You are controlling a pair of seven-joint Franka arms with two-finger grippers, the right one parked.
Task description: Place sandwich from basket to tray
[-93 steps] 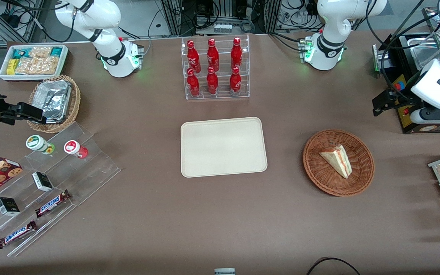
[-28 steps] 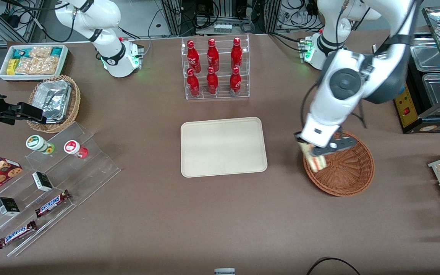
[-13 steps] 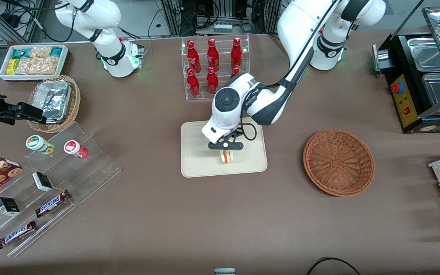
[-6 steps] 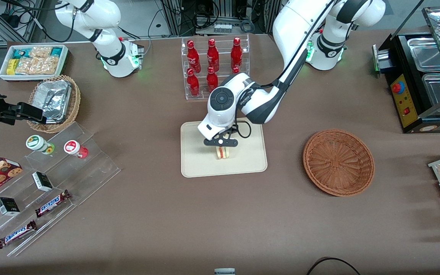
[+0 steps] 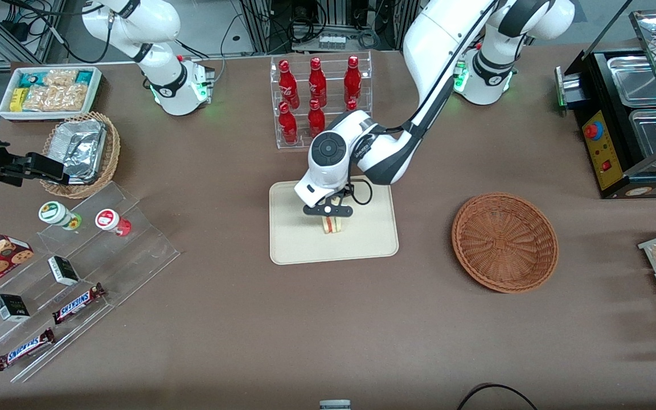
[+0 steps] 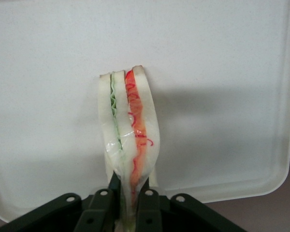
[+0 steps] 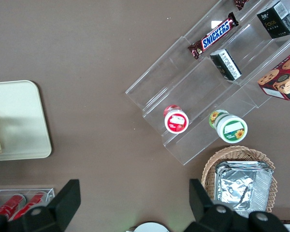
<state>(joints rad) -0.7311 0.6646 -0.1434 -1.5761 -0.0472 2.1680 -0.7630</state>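
1. The sandwich (image 5: 332, 225) hangs point-down over the middle of the tray (image 5: 294, 245). The wrist view shows its pale bread slices and the red and green filling edge-on (image 6: 128, 140). Whether its lower tip already touches the tray surface (image 6: 222, 96) cannot be told.

2. Just above it, the gripper (image 5: 328, 211) pinches the wedge's upper end, the jaws drawn narrow on the bread with the two fingers (image 6: 102, 208) squeezing the slices together. Risk: the soft bread looks compressed, so it may cling to a pad when the jaws part and get dragged sideways or lifted.

3. If it is let go while standing on edge, the wedge will likely topple. It sits well inside the rim, so it should stay on the tray, but the layers could splay and spill filling.

4. Toward the working arm's end of the table, the reddish-brown wicker basket (image 5: 504, 242) lies empty, well apart from the tray.

5. Farther off, the rack of red bottles (image 5: 319, 105) stands close to the arm's elbow. A wide retreat could brush it.
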